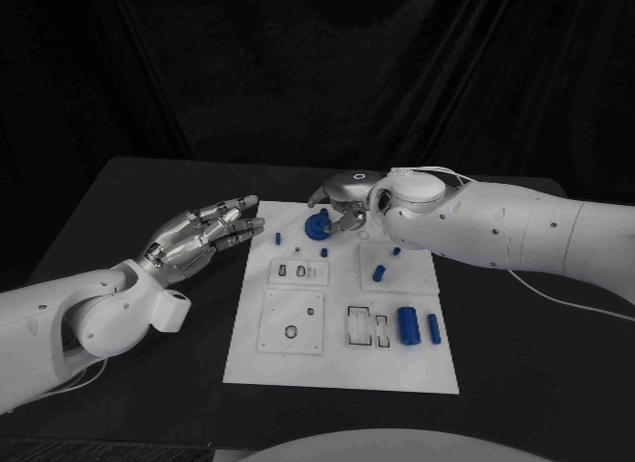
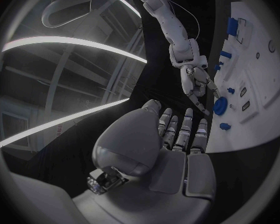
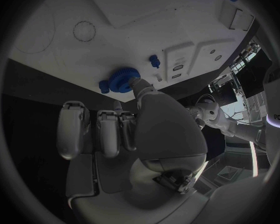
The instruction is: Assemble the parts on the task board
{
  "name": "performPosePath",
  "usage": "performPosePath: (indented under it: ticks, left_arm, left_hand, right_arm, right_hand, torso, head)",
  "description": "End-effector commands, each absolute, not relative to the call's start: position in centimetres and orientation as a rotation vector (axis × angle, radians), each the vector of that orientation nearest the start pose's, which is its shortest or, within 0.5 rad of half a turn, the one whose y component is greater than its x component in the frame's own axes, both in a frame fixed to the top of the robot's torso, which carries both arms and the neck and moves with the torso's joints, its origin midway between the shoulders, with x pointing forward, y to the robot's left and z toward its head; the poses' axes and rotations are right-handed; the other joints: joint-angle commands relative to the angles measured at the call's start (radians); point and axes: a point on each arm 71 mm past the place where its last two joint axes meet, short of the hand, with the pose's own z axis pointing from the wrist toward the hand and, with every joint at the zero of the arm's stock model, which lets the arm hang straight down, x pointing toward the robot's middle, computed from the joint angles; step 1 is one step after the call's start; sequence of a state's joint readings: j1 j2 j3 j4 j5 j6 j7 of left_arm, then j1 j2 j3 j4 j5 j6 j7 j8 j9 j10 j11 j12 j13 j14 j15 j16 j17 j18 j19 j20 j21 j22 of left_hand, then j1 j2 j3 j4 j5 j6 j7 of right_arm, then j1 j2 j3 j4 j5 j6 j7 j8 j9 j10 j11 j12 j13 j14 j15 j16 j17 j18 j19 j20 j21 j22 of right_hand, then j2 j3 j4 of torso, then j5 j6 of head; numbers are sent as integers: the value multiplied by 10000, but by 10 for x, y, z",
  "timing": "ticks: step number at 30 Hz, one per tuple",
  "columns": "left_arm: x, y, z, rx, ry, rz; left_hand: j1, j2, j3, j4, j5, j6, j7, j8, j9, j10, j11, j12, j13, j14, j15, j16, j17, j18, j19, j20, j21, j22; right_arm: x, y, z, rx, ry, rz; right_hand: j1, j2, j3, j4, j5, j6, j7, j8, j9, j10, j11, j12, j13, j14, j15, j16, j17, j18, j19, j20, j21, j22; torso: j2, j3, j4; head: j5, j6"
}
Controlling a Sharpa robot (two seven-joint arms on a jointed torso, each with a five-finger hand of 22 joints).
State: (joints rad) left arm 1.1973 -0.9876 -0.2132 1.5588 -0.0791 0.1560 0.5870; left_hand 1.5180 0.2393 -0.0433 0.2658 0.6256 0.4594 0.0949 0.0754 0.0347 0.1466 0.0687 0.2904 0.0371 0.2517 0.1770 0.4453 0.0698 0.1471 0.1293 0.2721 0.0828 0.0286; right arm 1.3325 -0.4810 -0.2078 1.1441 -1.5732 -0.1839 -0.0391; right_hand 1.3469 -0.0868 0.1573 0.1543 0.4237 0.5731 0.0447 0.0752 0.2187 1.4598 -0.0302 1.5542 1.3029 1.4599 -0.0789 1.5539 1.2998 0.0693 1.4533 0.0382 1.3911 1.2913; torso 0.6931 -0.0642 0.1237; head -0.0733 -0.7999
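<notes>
The white task board (image 1: 339, 361) lies in the middle of the black table. A blue gear (image 1: 317, 227) (image 2: 221, 106) (image 3: 120, 79) sits near the board's far left corner. My right hand (image 1: 345, 200) (image 2: 195, 82) (image 3: 146, 129) hangs over the gear; its thumb touches the gear's rim and its other fingers are curled in, holding nothing. A small blue piece (image 1: 280, 236) (image 3: 104, 87) lies just beside the gear. My left hand (image 1: 207, 236) (image 2: 171, 144) hovers by the board's left edge with its fingers stretched out and apart, empty.
Short blue pegs (image 1: 395, 252) (image 1: 377, 272) stand in the board's far right block, another peg (image 1: 323, 252) behind the gear. Two blue cylinders (image 1: 406, 325) (image 1: 431, 327) lie at the right edge. Bare table (image 1: 151, 192) stretches on both sides of the board.
</notes>
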Motion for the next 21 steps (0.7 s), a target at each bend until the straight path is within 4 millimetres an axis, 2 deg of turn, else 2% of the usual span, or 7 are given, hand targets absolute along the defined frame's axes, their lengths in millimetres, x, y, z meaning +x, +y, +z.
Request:
performPosePath:
  ticks: [1, 9, 13, 16, 21]
  left_arm:
    - [438, 247, -220, -9434, 15884, -19282]
    - [438, 248, -220, -9446, 15902, -19269]
    - [438, 248, -220, -9446, 15905, -19269]
    - [438, 247, -220, -9440, 15915, -19284]
    - [438, 246, -220, -9434, 15926, -19304]
  left_hand:
    - [146, 6, 592, -88, 189, 47, 28, 92, 175, -49, 108, 115, 94, -122, 38, 122, -77, 247, -37, 70, -122, 21]
    - [146, 6, 592, -88, 189, 47, 28, 92, 175, -49, 108, 115, 94, -122, 38, 122, -77, 247, -37, 70, -122, 21]
    - [146, 6, 592, -88, 189, 47, 28, 92, 175, -49, 108, 115, 94, -122, 38, 122, -77, 247, -37, 70, -122, 21]
    - [146, 6, 592, -88, 189, 47, 28, 92, 175, -49, 108, 115, 94, -122, 38, 122, -77, 247, -37, 70, -122, 21]
    - [144, 4, 617, -87, 190, 44, 29, 91, 175, -54, 108, 119, 94, -132, 38, 119, -79, 245, -46, 68, -128, 19]
  right_arm:
    - [544, -118, -197, -5250, 17104, 5101]
    - [544, -124, -197, -5196, 17127, 5045]
    - [545, -127, -198, -5231, 17346, 4947]
    - [544, -128, -200, -5277, 17471, 4930]
    - [544, -127, -202, -5359, 17656, 4909]
  right_hand:
    - [-204, -14, 131, -69, -267, -262, -46, -195, -181, 1110, -66, 166, 2679, 1109, -77, 169, 2710, -172, 91, -88, -296, 2103]
    - [-452, 219, 150, 92, -273, 370, -71, -32, -123, 1110, -95, 166, 2679, 1109, -109, 169, 2710, -156, 51, -131, -401, 2076]
    - [-480, 307, 264, 53, 218, 361, -169, -49, -260, 1110, -165, 166, 2679, 1109, -159, 169, 2710, -136, 5, -172, -511, 2051]
    - [-506, 331, 337, 27, 473, 203, -168, -91, -378, 1110, -172, 166, 2679, 1109, -170, 169, 2710, -136, 1, -188, -528, 2052]
    - [-490, 337, 556, -102, 1031, 457, -162, -49, -447, 1110, -179, 166, 2679, 1109, -179, 169, 2710, -131, -12, -205, -573, 2048]
  torso:
    - [3, -1, 0]
    - [3, -1, -1]
    - [2, 1, -2]
    - [1, -1, 0]
    - [-3, -1, -9]
  head:
    - [2, -1]
    - [22, 5]
    - [13, -4]
    - [12, -14]
    - [-6, -36]
